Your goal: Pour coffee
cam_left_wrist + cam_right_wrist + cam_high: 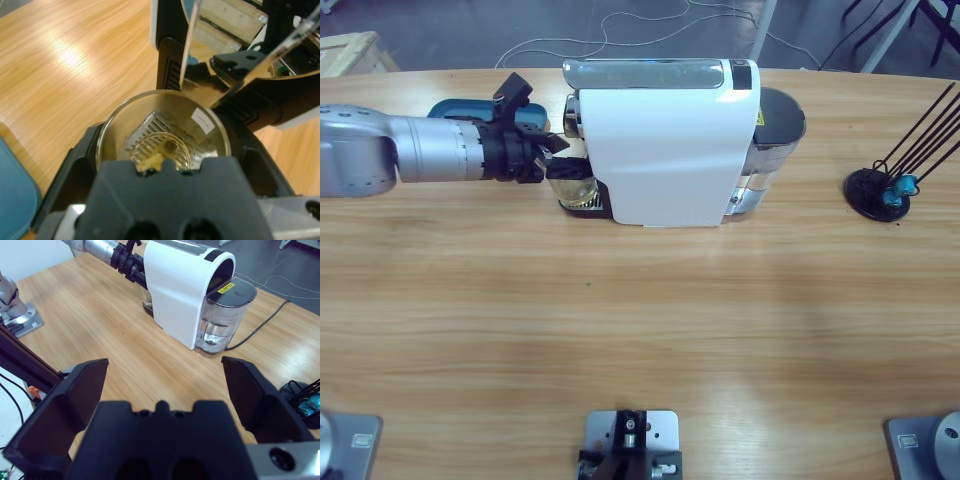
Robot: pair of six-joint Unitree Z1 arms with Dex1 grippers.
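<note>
This looks like a robotics lab or test room, not a kitchen. A long wooden table (640, 320) carries a white capsule coffee machine (665, 140) and, near its right end, a black wire capsule stand (882, 190), while a silver robot arm (410, 150) reaches in from the left. Beyond the far edge, loose cables (620, 30) trail over a bare grey floor (470, 25) beside a wooden crate (350, 50).

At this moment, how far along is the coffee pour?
Done: a shallow pool of coffee already sits in the glass under the white coffee machine. In hand: the left gripper is closed around the glass. Left: drawing it out. The right gripper is open, away from the machine.
</note>
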